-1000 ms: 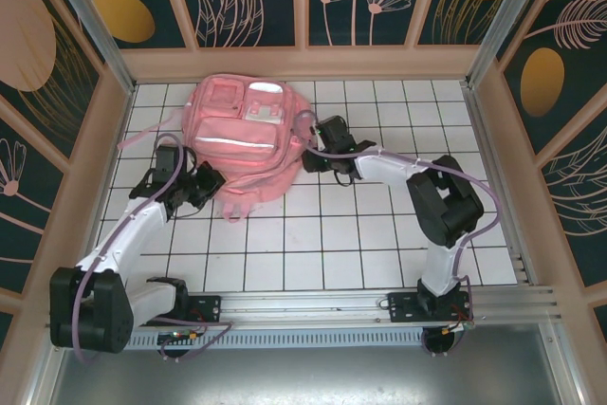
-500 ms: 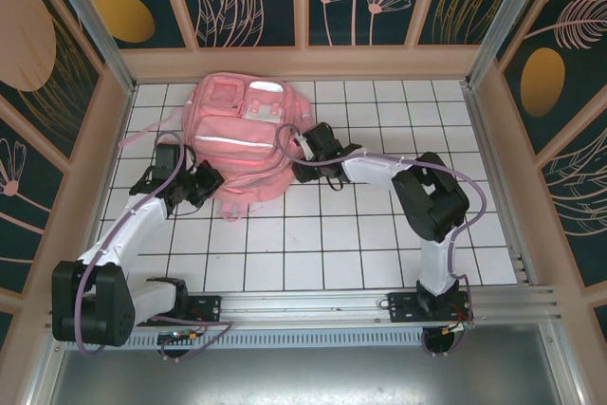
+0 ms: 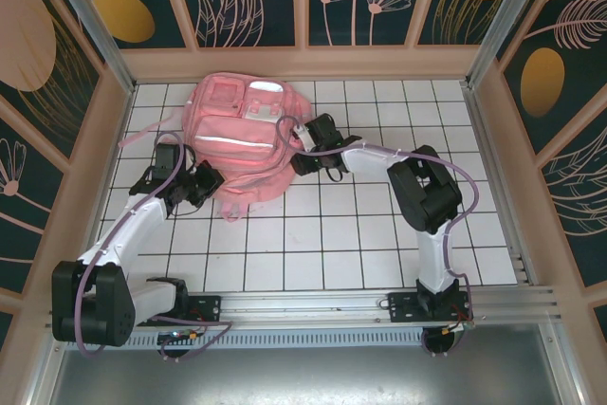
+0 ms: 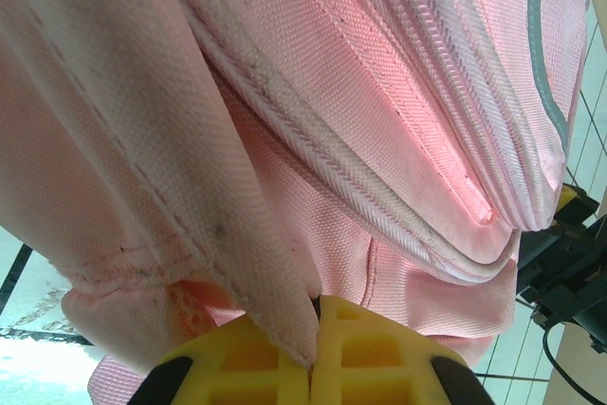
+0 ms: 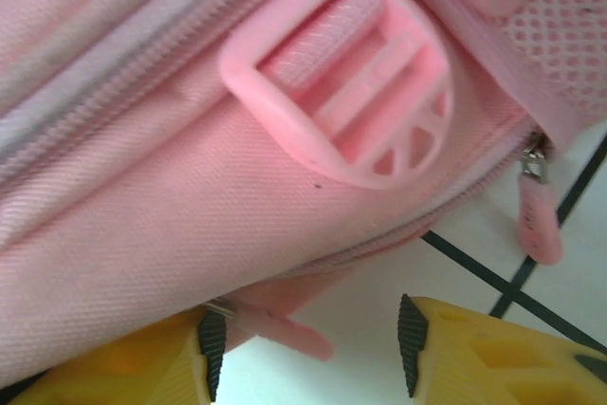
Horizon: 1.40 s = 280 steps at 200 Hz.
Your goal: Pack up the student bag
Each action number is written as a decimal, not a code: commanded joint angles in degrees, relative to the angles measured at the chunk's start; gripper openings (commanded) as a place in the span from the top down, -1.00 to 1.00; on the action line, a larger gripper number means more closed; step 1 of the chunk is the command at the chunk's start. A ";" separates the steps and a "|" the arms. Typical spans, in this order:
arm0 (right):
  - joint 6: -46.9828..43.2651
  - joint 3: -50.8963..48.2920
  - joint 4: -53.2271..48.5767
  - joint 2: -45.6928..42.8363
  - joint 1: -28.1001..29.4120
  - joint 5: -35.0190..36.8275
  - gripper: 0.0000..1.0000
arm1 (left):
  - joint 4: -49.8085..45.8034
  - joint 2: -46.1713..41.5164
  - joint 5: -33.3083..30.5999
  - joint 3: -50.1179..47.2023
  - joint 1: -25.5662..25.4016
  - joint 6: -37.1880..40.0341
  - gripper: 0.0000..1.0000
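From the near edge both arms reach forward over the white tiled counter [image 3: 379, 244] to the bag [image 3: 242, 130], which lies flat in the far left part of the counter with its front side up. The left gripper [image 3: 211, 182] is at the near left corner of the bag. In its wrist view the yellow fingers [image 4: 379, 358] are pressed together and pinch a folded hem of the pink cloth between them, so this corner is held. The right gripper [image 3: 300, 160] is at the right edge of the bag. Its fingers [image 5: 493, 358] stand spread apart low over the counter, and a small pink tab [image 5: 285, 329] lies between them, not clamped. Just behind the tab there is a round plastic buckle [image 5: 341, 92] on the cloth, and to the side a zip pull [image 5: 539, 220] hangs over the tile. I judge the bag to be light and very soft: the woven cloth folds and sags where it is lifted, so it will not keep its shape, and a grip on loose cloth may drag only one layer. It does not look fragile, and the weave seems rough enough that slipping is not likely. Better places to hold are the thick seams beside the zip [image 4: 417, 130], the tab or the buckle. Farther away lie the pale reflective strip [image 3: 232, 142], the front pockets [image 3: 261, 100] and a strap [image 3: 142, 137] that spreads to the left and could catch on something
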 commanded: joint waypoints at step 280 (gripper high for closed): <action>16.28 15.00 -9.05 10.00 -13.50 14.77 1.00 | 14.95 -7.03 11.63 -1.51 -1.67 -5.60 1.00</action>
